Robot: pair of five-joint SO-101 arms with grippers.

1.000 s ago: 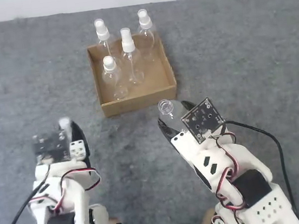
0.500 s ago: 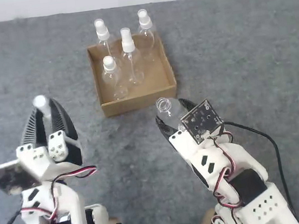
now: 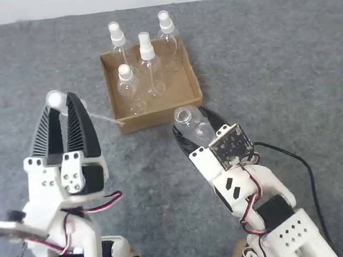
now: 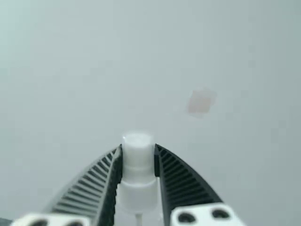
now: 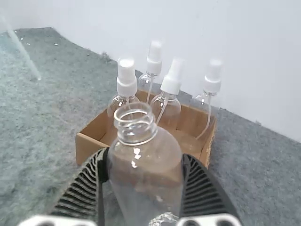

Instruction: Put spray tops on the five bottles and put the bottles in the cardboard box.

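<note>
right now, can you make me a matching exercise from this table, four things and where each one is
Things:
1 spray top
2 open bottle
3 box
4 capped bottles

Places:
a standing in the box
b held in the left gripper
c on the carpet, ahead of both arms
d held in the right gripper

Pairs: 1-b, 2-d, 3-c, 4-a

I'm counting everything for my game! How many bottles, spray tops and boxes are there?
Bottles: 5
Spray tops: 5
Cardboard box: 1
Total: 11
</note>
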